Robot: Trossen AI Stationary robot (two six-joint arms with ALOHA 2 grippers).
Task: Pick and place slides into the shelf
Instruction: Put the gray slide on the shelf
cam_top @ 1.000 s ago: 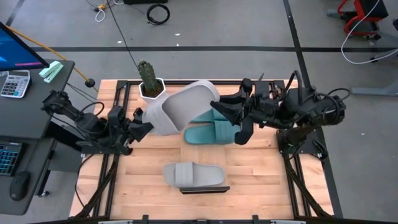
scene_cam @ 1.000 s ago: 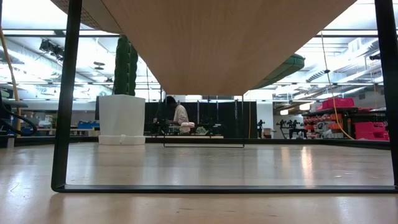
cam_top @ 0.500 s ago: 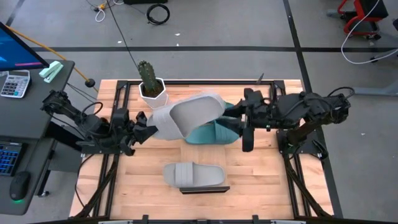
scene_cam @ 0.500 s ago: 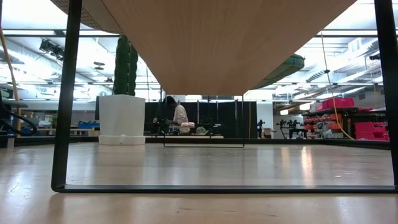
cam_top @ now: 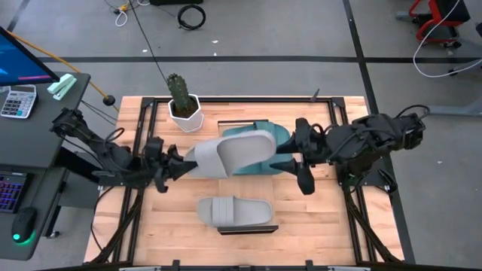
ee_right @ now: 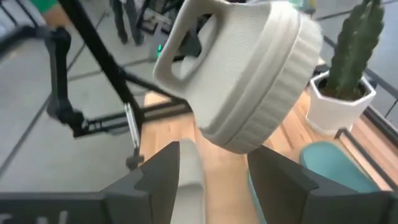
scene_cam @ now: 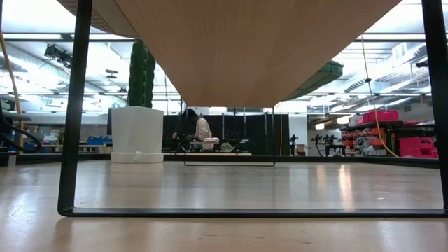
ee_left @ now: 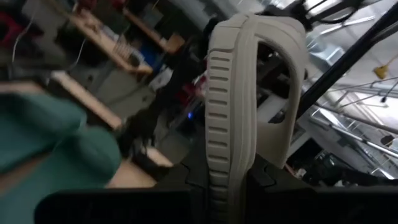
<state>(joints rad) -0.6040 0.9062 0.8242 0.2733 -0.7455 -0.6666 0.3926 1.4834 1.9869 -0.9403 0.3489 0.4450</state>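
Note:
A light grey slide [cam_top: 235, 150] hangs in the air over two teal slides [cam_top: 263, 144] that lie side by side on the shelf. My left gripper [cam_top: 175, 164] is shut on its left end. My right gripper [cam_top: 301, 158] stands open at the slide's right end. Its fingers [ee_right: 163, 175] are on either side of the slide [ee_right: 242, 81] and apart from it. A second grey slide [cam_top: 235, 211] lies sole down at the shelf's near end [cam_top: 248, 228]. The low view sees the shelf's underside [scene_cam: 252, 49]. My left gripper pinches the grey slide's toe end [ee_left: 219, 177] between its two fingers, one on each face of the sole. The fingers come about level from the table's left, along the slide. The slide is lifted clear and reaches toward the table's right, above the teal slides.
A potted cactus [cam_top: 181, 102] stands at the far left of the table, close to the lifted slide. A desk with a calculator [cam_top: 16, 100] stands left of the table. The low view shows a person seated far off in the room [scene_cam: 201, 129].
My right gripper has opened and let go of the grey slide's right end, and has sunk a little. My left gripper has moved down and toward the near edge. The slide has swung from a slanted pose by the cactus to lying across, lower over the teal slides.

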